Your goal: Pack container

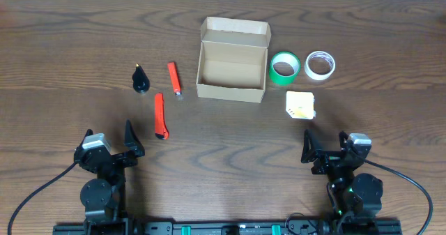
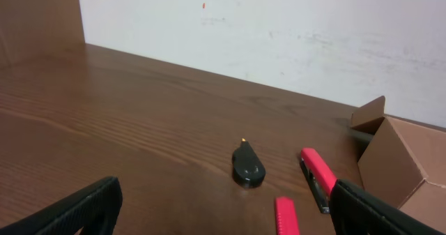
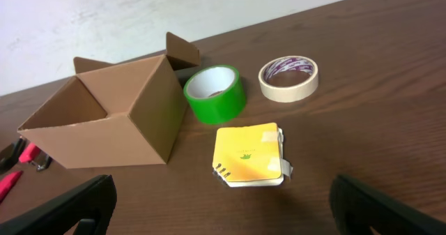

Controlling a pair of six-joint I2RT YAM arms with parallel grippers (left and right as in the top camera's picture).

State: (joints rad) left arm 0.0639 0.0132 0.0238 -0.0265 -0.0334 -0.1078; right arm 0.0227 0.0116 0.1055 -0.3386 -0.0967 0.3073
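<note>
**Open box waits mid-table, both arms empty-handed**

From overhead, we see the small rectangular tan-brown cardboard box [image 1: 232, 69] on the far middle of the dark wooden table [image 1: 390, 40], nothing inside it. Its mouth faces up, its long axis runs left to right across the table, and its hinged flap lid [image 1: 235, 28] stands back on the far side, away from the arms. A glossy green tape roll [image 1: 285, 67] lies just beside its right wall, then a cream-white tape roll [image 1: 320, 65], with a yellow spiral notepad [image 1: 300, 104] nearer the arms. To the left lie a black teardrop-shaped piece [image 1: 141, 80] and two slim red plastic cutters [image 1: 174, 79] [image 1: 161, 115]. The left gripper [image 1: 109, 136] and the right gripper [image 1: 325, 139] sit at the near edge, well apart from everything.

In the left wrist view, the left fingers [image 2: 77, 208] are spread wide with nothing between them. The black piece [image 2: 248, 167] and the cutters lie ahead, with a corner of the box at the right.

In the right wrist view, the right fingers [image 3: 66, 207] are likewise spread wide and bare. The box [image 3: 104, 120] shows a corner towards us.

We judge packing not yet begun. The box looks light, so a finger brushing a wall, most likely while taking the green roll beside it, could push or turn it. The flat cutters may slip from a pinch against the table. An item lowered from the far side could catch the raised flap.
</note>
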